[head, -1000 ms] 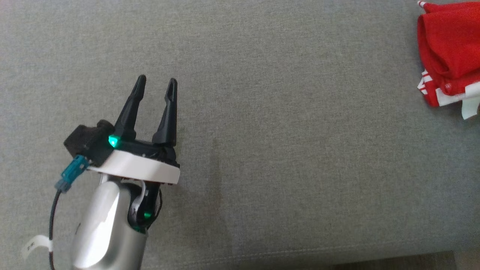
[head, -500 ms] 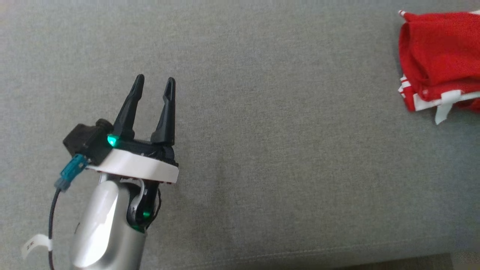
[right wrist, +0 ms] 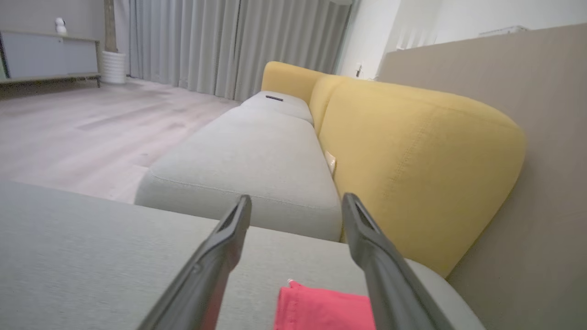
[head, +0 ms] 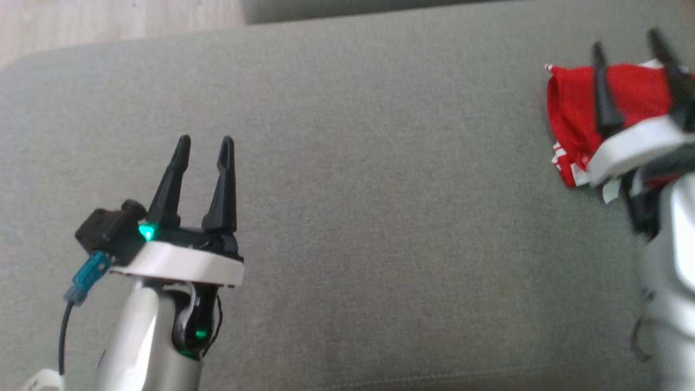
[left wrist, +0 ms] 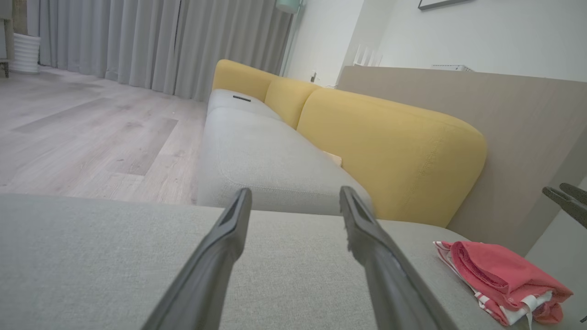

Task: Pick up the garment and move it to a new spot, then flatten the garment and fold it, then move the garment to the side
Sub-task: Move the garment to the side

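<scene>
Garment (head: 570,108): red fabric, white stripes, lumpy folded bundle, upper right of frame on grey woven cushion (head: 380,190). Right gripper (head: 625,39) over it, fingers spread, grasping nothing. Left gripper (head: 202,145) lower left, likewise spread, empty.

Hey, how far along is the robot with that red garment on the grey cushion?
Done, by the look of it: the garment lies folded in a compact bundle at the right side of the grey cushion. In hand: nothing; the right gripper stands open over the bundle, and the left gripper is open above bare cushion. Left: seemingly only pulling the arms away.
</scene>
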